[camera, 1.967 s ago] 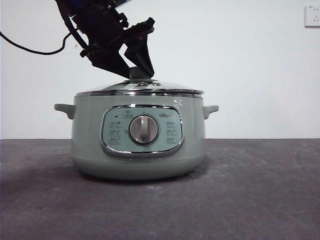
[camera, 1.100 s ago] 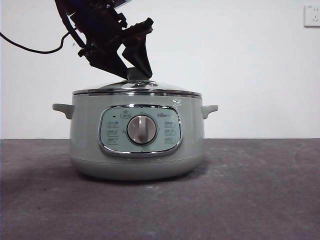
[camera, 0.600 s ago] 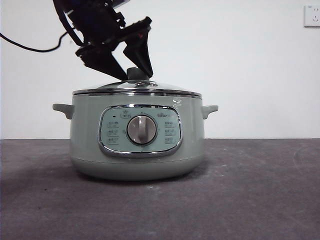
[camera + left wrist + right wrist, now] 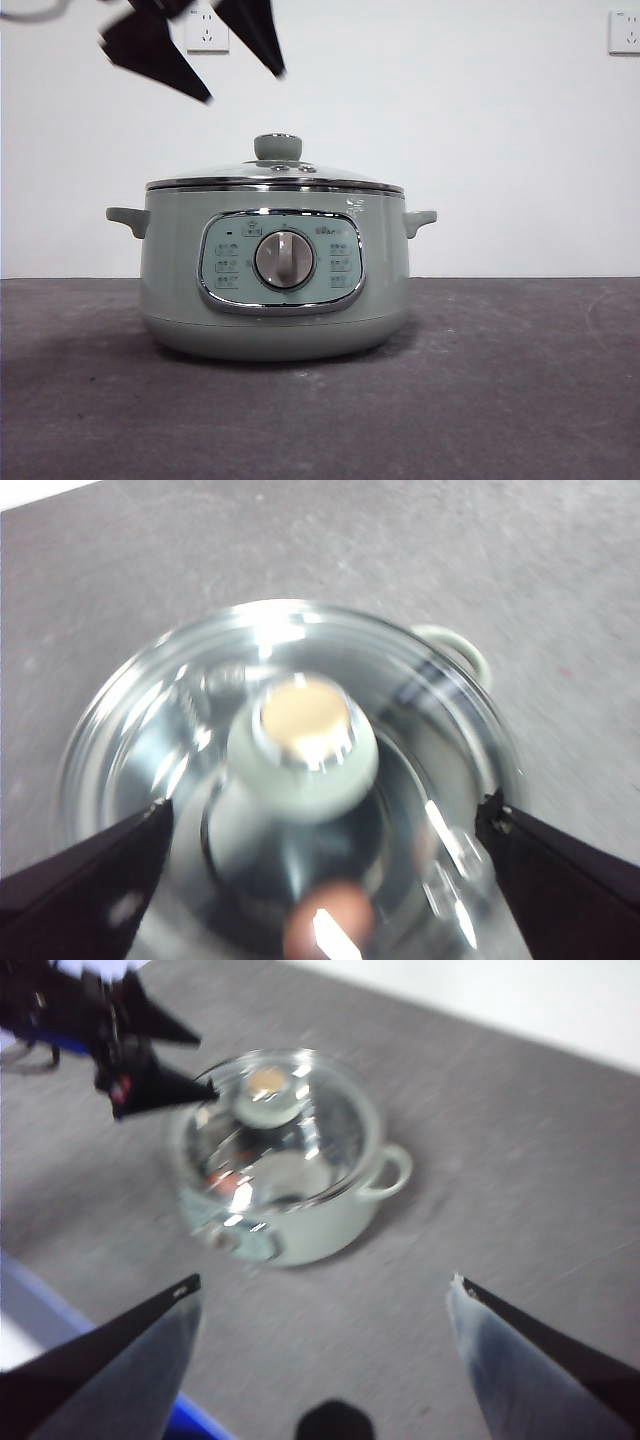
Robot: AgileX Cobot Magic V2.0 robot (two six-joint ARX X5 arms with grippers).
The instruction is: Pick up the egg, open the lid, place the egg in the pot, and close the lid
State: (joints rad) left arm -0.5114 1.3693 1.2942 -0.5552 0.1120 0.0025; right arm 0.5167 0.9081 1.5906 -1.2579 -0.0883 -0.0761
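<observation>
- Two hands are in view, both with jaws spread wide and holding nothing; the left hand [image 4: 205, 45] hangs above the pot [image 4: 275, 285], clear of the lid [image 4: 275, 177], with open air between its black tips and the pale-green knob [image 4: 277, 147];
- in the left wrist view the left hand's jaws stand far apart on either side of the lid [image 4: 290, 780], touching neither its rim nor the knob [image 4: 303, 742];
- the right hand [image 4: 320, 1300] is well apart from the pot [image 4: 285, 1160], high over bare tabletop [image 4: 520, 1190], jaws wide; its view also shows the left hand [image 4: 150, 1055] just beside the pot's rim;
- the lid sits flat and closed on the pot, its steel rim level all round;
- the egg [image 4: 325, 920] shows blurred as a brown-orange patch through the glass, inside the pot near the wall;
- the pot stands on the dark tabletop [image 4: 500, 380] a little left of centre in the front view, control panel [image 4: 283, 262] facing the camera, one small handle [image 4: 128, 218] jutting out at each side;
- open tabletop lies in front of the pot and to both sides, with more room on the right side of the front view; a white wall [image 4: 500, 140] rises behind.
</observation>
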